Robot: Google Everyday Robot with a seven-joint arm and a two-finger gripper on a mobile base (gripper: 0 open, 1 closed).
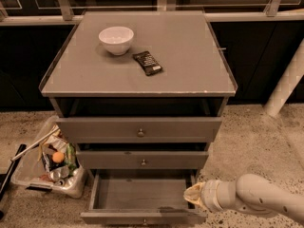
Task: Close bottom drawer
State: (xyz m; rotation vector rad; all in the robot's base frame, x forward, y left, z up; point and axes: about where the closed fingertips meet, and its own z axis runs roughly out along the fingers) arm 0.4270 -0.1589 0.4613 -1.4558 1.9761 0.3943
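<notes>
Drawer check, camera view: you see the thin grey flat-fronted bottom drawer [118, 217] pulled out at bottom centre of the frame, its shallow tray exposed. The cream-tipped gripper [194, 196] on the white arm [266, 199] sits lower right, just beside the drawer's right front corner. It is closed.

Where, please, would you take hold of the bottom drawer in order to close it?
Probably on the flat front of the bottom drawer, coming from the floor side and pressing toward the cabinet: it stands pulled out, and its small knob offers little grip. The pincer is at the drawer's right front corner.
</notes>
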